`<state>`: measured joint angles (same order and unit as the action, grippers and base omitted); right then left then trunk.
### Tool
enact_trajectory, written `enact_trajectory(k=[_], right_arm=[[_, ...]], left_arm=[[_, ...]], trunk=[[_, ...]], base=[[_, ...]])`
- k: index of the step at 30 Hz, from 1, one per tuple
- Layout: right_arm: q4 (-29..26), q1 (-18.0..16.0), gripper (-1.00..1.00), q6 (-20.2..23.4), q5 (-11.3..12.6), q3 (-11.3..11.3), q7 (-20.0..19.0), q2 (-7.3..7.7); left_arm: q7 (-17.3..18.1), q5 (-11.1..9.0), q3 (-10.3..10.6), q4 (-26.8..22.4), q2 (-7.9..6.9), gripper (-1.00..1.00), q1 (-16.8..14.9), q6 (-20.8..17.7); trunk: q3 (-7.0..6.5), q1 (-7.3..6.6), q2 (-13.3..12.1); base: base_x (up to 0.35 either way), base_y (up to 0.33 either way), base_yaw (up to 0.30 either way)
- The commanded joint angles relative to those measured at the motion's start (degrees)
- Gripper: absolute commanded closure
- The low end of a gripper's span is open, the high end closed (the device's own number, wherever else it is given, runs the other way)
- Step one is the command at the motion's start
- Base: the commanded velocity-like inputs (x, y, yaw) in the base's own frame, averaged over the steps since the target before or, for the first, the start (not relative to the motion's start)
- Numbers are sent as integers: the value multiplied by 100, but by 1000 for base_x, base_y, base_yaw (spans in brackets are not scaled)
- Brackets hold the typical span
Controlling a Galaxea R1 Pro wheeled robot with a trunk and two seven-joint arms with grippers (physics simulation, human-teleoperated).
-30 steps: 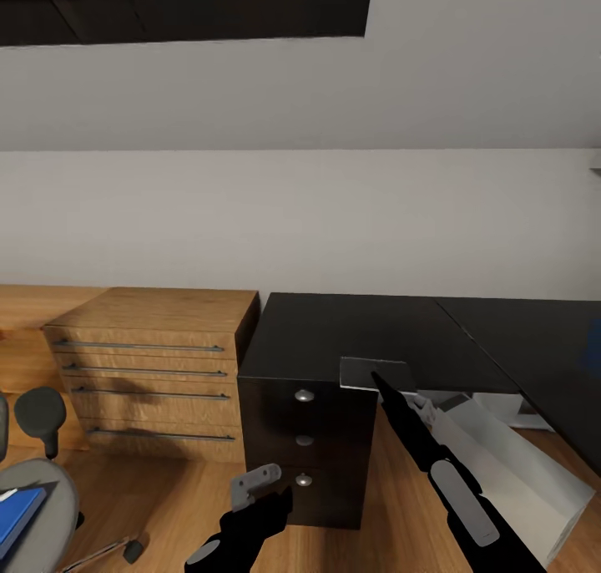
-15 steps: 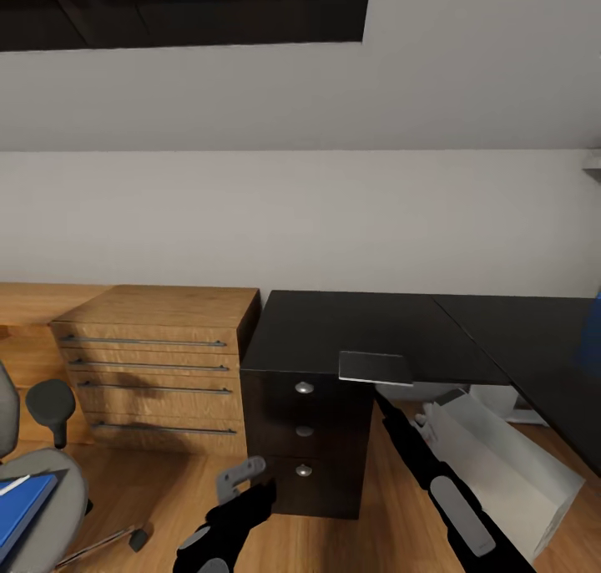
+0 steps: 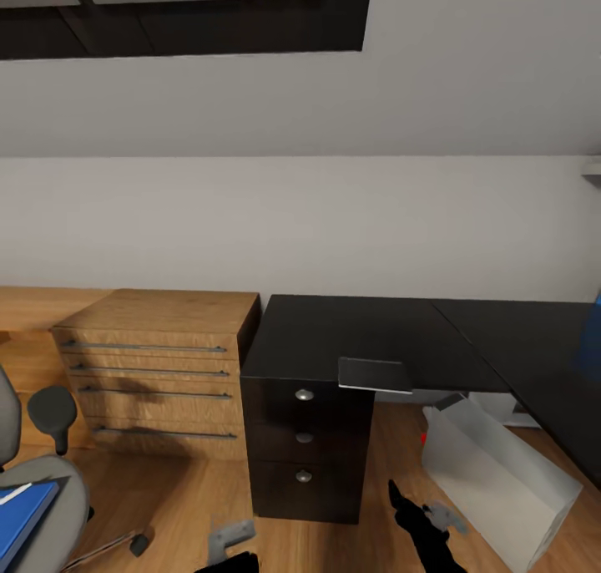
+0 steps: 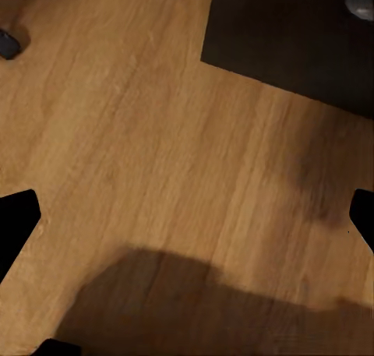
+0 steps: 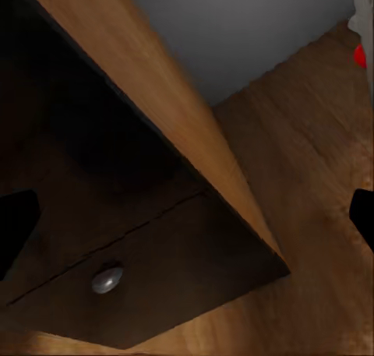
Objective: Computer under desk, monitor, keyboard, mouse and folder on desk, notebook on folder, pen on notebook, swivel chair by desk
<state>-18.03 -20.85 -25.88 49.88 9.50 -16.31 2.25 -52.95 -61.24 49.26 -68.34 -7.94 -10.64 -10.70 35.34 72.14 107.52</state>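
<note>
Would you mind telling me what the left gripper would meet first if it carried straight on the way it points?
Most likely the bare wood plank floor; the desk's black drawer unit sits off to one side.

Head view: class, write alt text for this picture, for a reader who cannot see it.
A black desk with three knobbed drawers stands against a white wall, a thin dark notebook lying at its front edge. A wooden drawer chest stands to its left, a grey computer leans on the floor under the desk, and a swivel chair holding a blue folder sits at lower left.
</note>
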Motion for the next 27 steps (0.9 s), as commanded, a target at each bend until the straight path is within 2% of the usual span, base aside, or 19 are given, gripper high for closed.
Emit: enact_trajectory(k=[1, 2, 3, 4, 6, 8, 9, 11, 12, 13, 15, 18, 26, 27], right_arm=[[197, -7, -100, -262, -123, 37, -26, -19], [513, -7, -100, -667, -450, 37, -24, -54], [653, -7, -100, -840, -607, 37, -20, -72], [899, -7, -100, -1100, -878, 28, -13, -125], [1112, -7, -100, -1266, -1078, 17, -6, -190], [1381, -7, -100, -1410, -1261, 8, -4, -258], [1529, -7, -100, -1469, -1331, 5, -4, -289], [1652, -7, -100, -1508, -1375, 3, -4, -309], [1740, -7, -100, -1533, -1404, -2, -4, -316], [1772, -7, -100, -1542, -1414, -3, -4, -316], [1879, -6, -100, -1562, -1453, -3, 1, -306], [1893, -6, -100, -1566, -1456, -5, 7, -305], [1900, -7, -100, -1590, -1445, -9, 126, -304], [1896, -7, -100, -1594, -1444, -7, 281, -309]], left_arm=[[-33, -7, 57, 108, -5, -100, -8, -21], [-32, -8, 114, 339, -5, -100, -8, 17], [-31, -10, 134, 464, -3, -100, -8, 55], [-21, -14, 167, 736, -1, -100, -8, 171], [22, -16, 187, 1028, 0, -100, -8, 330], [231, -22, 205, 1466, 6, -100, -8, 589], [488, -27, 214, 1763, 11, -100, -8, 729], [826, -26, 221, 2061, 21, -100, -8, 829], [1202, -22, 225, 2351, 47, -100, -8, 898], [1386, -18, 225, 2488, 66, -100, -8, 926], [2225, 3, 224, 3255, 287, -100, -8, 1153], [2356, -4, 224, 3409, 342, -100, -8, 1281], [2435, -10, 227, 3517, 373, -100, -8, 1358], [2436, -7, 229, 3652, 414, -100, -8, 1360]], trunk=[[-13, -23, -38], [-31, -45, -78], [-49, -67, -118], [-67, -89, -159], [-103, -133, -239], [-139, -177, -319], [-157, -199, -359], [-193, -243, -439], [-211, -265, -479], [-229, -287, -519], [-265, -331, -600], [-319, -397, -720], [-462, -573, -1041], [-480, -595, -1081]], base=[[0, 0, 0], [0, 0, 0], [0, 0, 0], [0, 0, 0], [0, 0, 0], [0, 0, 0], [0, 0, 0], [0, 0, 0], [0, 0, 0], [0, 0, 0], [0, 0, 0], [0, 0, 0], [0, 0, 1], [0, 0, 67]])
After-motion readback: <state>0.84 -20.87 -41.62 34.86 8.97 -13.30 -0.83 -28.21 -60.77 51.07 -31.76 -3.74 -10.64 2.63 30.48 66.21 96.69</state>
